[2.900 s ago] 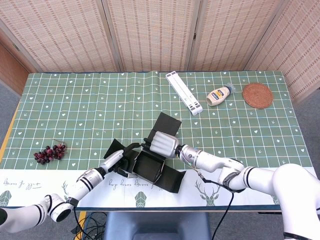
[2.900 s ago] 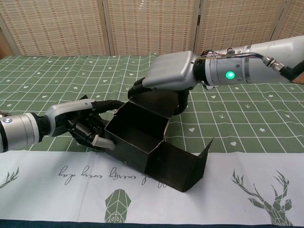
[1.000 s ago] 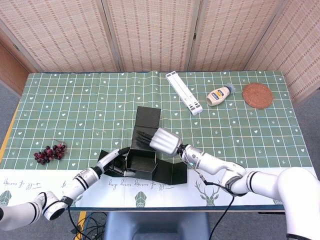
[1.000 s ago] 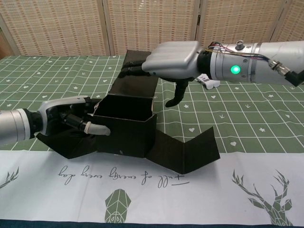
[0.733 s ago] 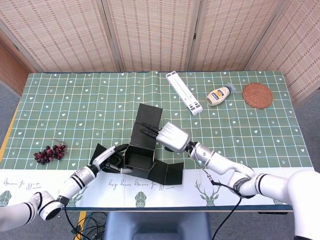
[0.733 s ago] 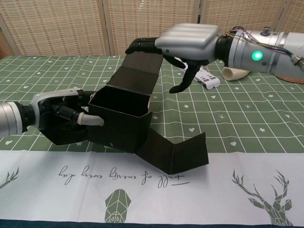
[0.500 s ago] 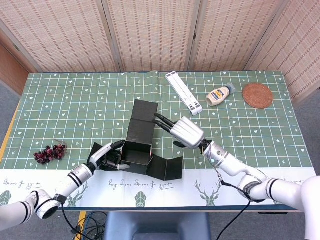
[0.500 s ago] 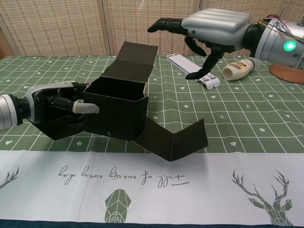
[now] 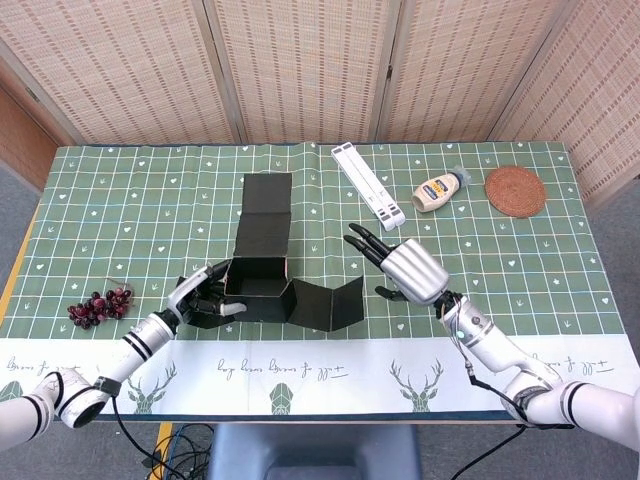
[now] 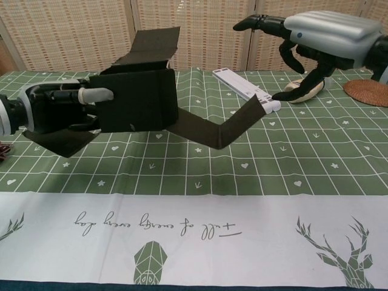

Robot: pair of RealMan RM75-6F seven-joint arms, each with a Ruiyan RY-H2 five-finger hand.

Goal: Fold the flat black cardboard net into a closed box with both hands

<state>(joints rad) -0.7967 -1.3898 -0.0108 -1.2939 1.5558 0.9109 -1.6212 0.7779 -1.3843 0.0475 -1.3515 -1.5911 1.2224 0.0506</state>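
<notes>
Right hand [image 9: 411,270] has withdrawn toward 3 o'clock, fingers spread and released, while left hand [image 10: 53,104] apparently grips the half-formed black box [image 9: 258,291], lid unclosed.

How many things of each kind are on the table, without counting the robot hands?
Black cardboard box net: 1
Bunch of dark grapes: 1
White folding stand: 1
Squeeze bottle: 1
Round woven coaster: 1
Total: 5

I can read no text for certain: the cloth's cursive script [image 10: 203,229] and the bottle's label [image 9: 436,189] are illegible to me.
</notes>
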